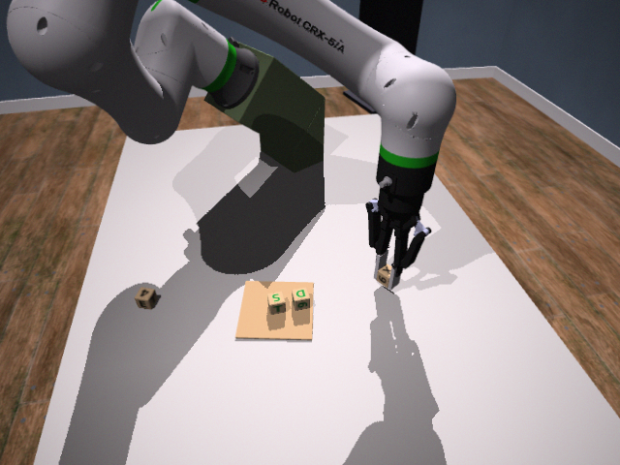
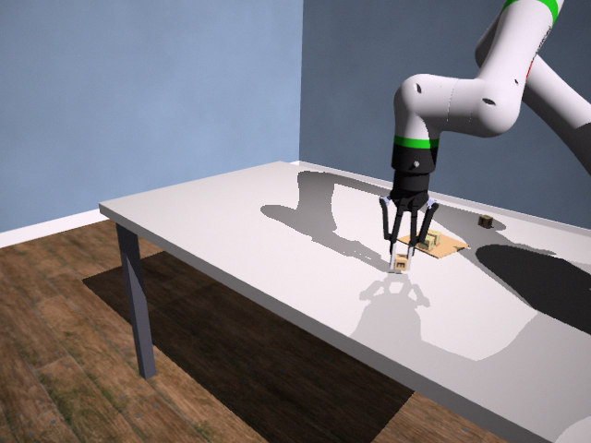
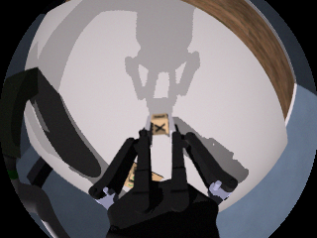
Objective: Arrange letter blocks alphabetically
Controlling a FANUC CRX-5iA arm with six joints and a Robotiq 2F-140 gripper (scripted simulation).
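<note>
My gripper (image 1: 386,276) hangs straight down from the wrist over the white table (image 1: 210,400), and my fingers are drawn in most of the way, pressed on two opposite sides of a small wooden block (image 1: 384,274). Its top face carries a dark X that I can read from the wrist view. In the exterior view the block (image 2: 401,262) sits low between my fingertips (image 2: 391,263), right at the table surface; I cannot tell whether it rests on the table or hangs just above it. In the top view the tan mat (image 1: 275,311) lies flat at about nine o'clock from me, apart from the block I hold. Two blocks stand on the mat side by side and nearly touching, toward its far right part: the S block (image 1: 276,301) and, just at its three o'clock, the D block (image 1: 301,298), both letters green on top. The fourth block (image 1: 146,297) lies off the mat, well away at the mat's nine o'clock, in the shadow of my arm.
</note>
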